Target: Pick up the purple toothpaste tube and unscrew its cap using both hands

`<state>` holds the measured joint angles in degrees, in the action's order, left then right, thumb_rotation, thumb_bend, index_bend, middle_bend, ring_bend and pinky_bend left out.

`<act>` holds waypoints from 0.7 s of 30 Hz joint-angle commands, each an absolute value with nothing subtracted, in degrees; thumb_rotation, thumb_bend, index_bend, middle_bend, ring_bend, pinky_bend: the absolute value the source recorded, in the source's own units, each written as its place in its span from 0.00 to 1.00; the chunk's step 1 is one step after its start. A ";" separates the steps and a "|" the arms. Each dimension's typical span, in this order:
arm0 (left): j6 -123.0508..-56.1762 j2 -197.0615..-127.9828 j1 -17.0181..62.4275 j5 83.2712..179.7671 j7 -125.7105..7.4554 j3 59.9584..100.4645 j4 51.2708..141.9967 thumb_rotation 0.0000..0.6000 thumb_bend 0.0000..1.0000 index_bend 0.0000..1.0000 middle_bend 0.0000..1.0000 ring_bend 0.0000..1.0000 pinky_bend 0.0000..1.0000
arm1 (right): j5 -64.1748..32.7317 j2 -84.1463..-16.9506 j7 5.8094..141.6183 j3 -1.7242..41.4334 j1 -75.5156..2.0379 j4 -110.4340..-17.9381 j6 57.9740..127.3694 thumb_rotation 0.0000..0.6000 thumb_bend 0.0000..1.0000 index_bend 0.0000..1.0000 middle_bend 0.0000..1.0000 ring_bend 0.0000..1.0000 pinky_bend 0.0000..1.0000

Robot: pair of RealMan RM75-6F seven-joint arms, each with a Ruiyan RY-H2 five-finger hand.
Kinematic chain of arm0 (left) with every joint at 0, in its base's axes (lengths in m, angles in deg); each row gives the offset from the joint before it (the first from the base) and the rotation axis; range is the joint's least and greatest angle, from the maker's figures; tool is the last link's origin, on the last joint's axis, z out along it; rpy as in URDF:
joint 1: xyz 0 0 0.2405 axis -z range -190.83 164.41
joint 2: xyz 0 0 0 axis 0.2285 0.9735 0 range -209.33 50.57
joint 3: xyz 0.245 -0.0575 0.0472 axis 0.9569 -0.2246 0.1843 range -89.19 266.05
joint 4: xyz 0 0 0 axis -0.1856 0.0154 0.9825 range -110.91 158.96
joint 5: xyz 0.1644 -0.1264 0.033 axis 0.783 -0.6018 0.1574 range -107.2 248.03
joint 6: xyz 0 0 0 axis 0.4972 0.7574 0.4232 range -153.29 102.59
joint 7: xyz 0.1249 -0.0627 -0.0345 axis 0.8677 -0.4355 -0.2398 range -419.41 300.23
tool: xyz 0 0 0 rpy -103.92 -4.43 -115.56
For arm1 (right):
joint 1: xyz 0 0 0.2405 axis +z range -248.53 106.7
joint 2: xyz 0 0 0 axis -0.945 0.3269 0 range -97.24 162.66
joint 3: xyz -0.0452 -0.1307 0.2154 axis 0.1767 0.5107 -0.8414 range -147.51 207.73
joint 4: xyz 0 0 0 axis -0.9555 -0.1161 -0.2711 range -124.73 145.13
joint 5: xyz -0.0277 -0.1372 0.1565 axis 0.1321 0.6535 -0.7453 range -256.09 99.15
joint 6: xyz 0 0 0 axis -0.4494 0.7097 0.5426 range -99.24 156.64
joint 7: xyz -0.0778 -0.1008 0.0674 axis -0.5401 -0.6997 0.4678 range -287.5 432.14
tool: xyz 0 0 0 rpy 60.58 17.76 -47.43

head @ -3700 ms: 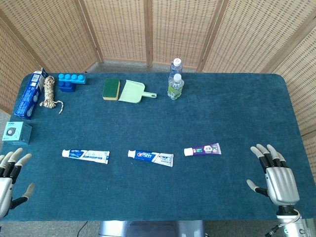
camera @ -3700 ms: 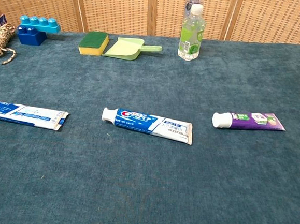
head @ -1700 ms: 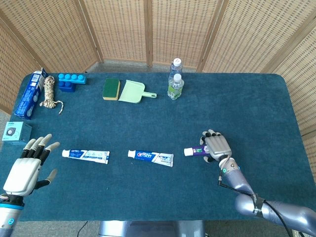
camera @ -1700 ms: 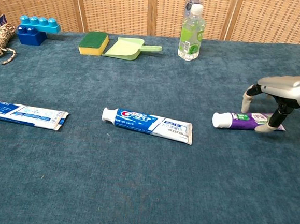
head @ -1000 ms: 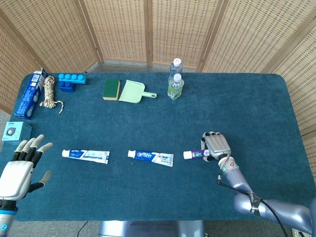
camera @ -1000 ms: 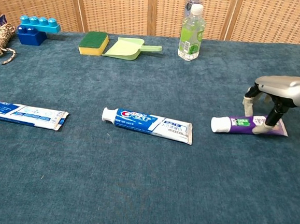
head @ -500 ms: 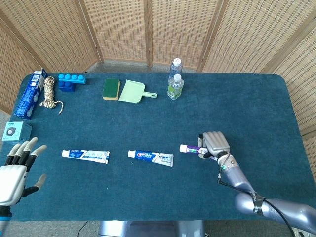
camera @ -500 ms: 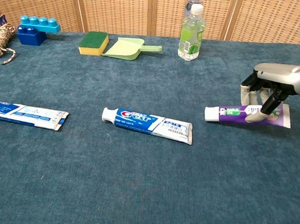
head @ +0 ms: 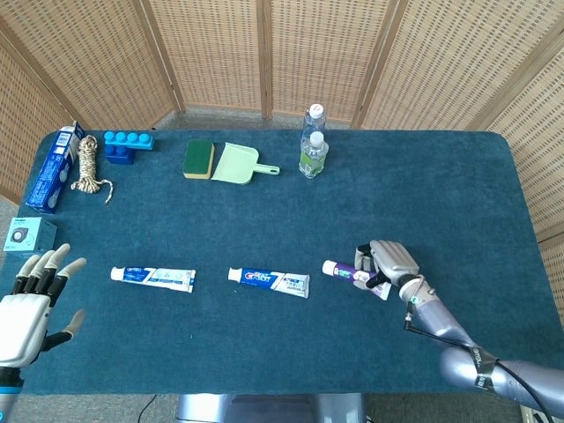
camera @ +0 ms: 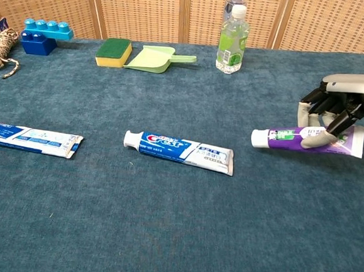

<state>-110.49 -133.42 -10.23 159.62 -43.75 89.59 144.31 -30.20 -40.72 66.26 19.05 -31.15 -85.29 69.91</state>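
Note:
My right hand (head: 388, 262) (camera: 334, 113) grips the purple toothpaste tube (head: 345, 272) (camera: 286, 137) around its middle and holds it a little above the blue cloth. The tube lies level, its white cap (head: 329, 266) (camera: 259, 138) pointing left and free of the fingers. My left hand (head: 28, 304) hovers at the near left edge with its fingers spread and nothing in it; only the head view shows it.
Two blue-and-white toothpaste tubes (head: 269, 280) (head: 152, 278) lie in a row left of the purple one. At the back stand two bottles (head: 313, 154), a green dustpan (head: 238, 164), a sponge (head: 198, 158), blue blocks (head: 127, 145), a rope (head: 87, 167) and boxes (head: 50, 169) (head: 28, 235).
My right hand closed on the purple tube and lifted it off the cloth, drawing slightly right. My left hand has stayed raised at the near left edge.

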 commanded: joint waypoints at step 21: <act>-101.32 -136.12 -1.25 161.95 -40.18 85.58 143.70 1.00 0.33 0.18 0.08 0.03 0.10 | -1.41 -31.16 122.90 7.03 -43.63 -89.06 53.19 1.00 0.42 0.97 0.74 0.76 0.81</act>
